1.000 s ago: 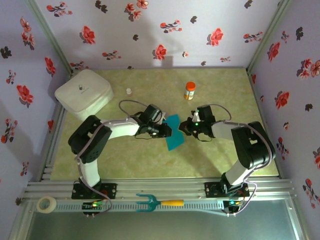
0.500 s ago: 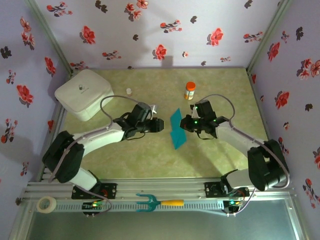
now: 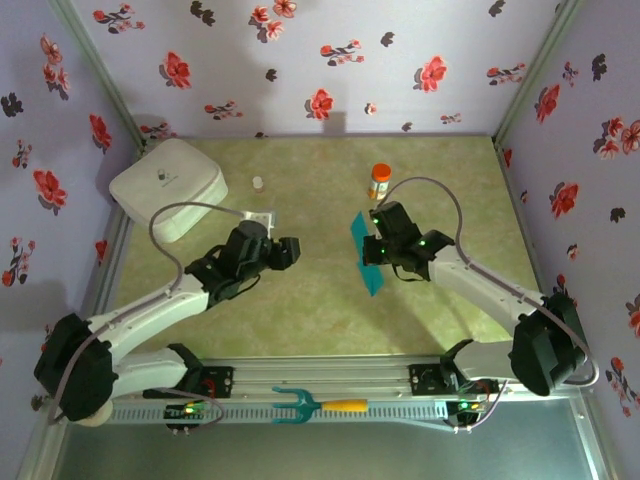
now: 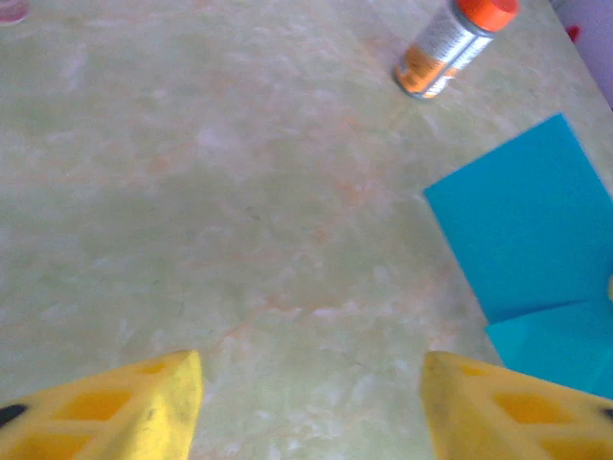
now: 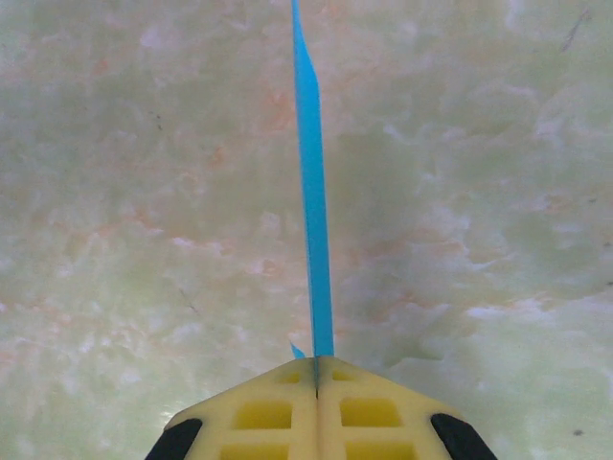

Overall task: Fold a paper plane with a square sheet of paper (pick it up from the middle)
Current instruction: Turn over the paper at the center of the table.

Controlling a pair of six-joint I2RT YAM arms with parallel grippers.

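The square sheet of paper [image 3: 367, 256] is teal-blue and folded. It stands on edge above the mat, a narrow slanted strip in the top view. My right gripper [image 3: 379, 248] is shut on it from the right. In the right wrist view the paper [image 5: 312, 192] runs straight out from between the closed pads of that gripper [image 5: 316, 369] as a thin blue line. My left gripper [image 3: 291, 250] is open, well left of the paper and apart from it. In its wrist view the paper [image 4: 536, 225] lies at the right edge, beyond the spread yellow fingers [image 4: 144, 402] of the gripper [image 4: 311, 398].
A white rounded box [image 3: 165, 185] sits at the back left. A small vial [image 3: 258, 184] and an orange-capped bottle [image 3: 380, 181] stand behind the arms. A teal pronged tool [image 3: 305, 405] and a tape roll [image 3: 92, 408] rest on the front rail.
My left gripper opened, let go of the paper and drew back to the left. My right gripper stayed shut and carried the paper slightly right, turning it more edge-on.
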